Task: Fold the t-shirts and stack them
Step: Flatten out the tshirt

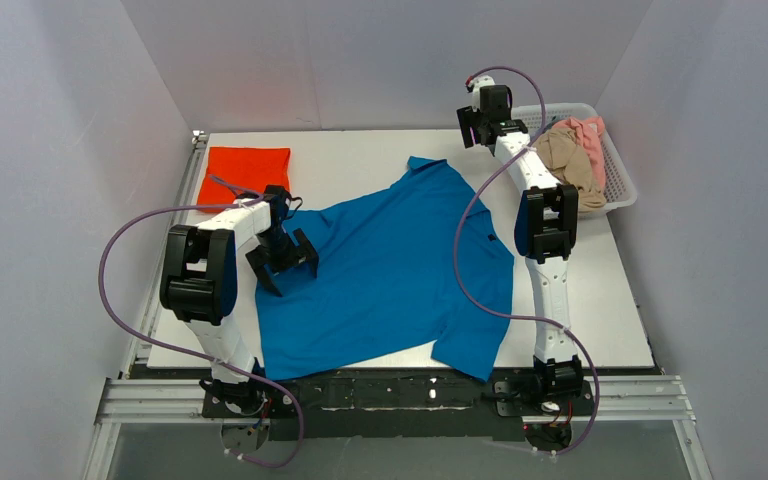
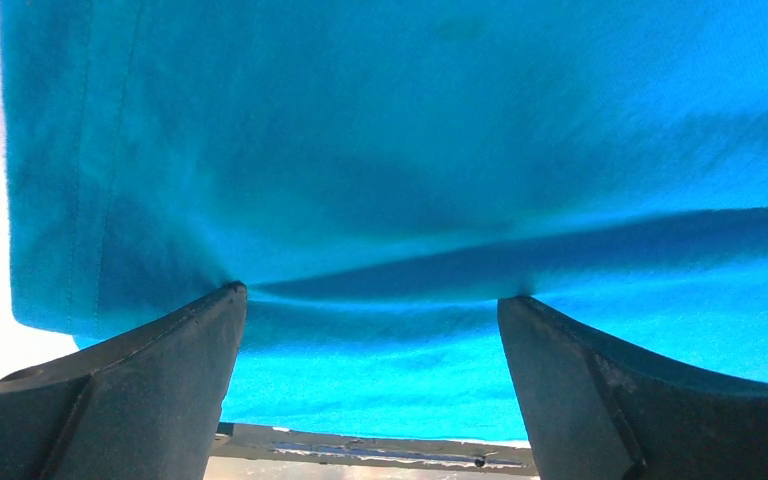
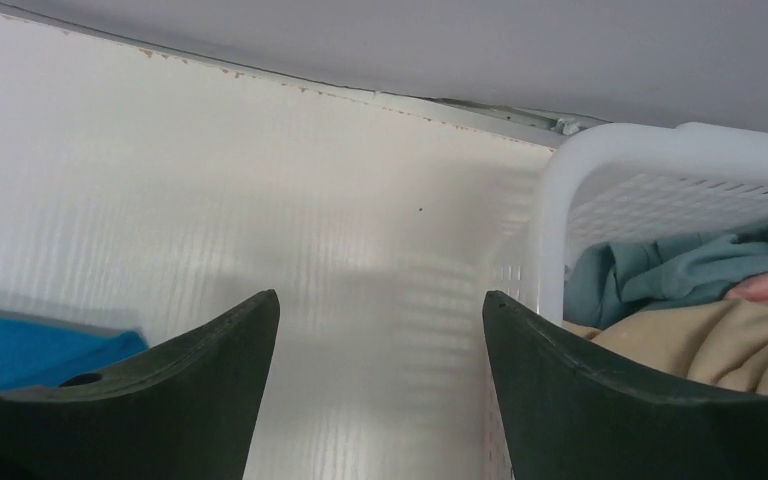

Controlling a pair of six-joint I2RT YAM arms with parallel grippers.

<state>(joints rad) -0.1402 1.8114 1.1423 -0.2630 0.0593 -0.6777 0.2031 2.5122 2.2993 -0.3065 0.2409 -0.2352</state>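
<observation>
A bright blue t-shirt (image 1: 390, 270) with a collar lies spread flat across the middle of the white table (image 1: 360, 155). My left gripper (image 1: 282, 262) stands open over its hem end. In the left wrist view both fingertips (image 2: 228, 296) press on the blue cloth (image 2: 410, 130), with a crease running between them. An orange-red t-shirt (image 1: 245, 170) lies folded at the back left. My right gripper (image 1: 482, 118) is far back by the basket, open over bare table (image 3: 260, 200), holding nothing. The blue shirt's edge (image 3: 30, 345) shows at its lower left.
A white mesh basket (image 1: 620, 175) stands at the back right, holding beige (image 1: 570, 165) and pink (image 1: 588, 135) shirts. In the right wrist view its rim (image 3: 600, 165) is close on the right, with teal cloth (image 3: 650, 275) inside. Walls enclose the table on three sides.
</observation>
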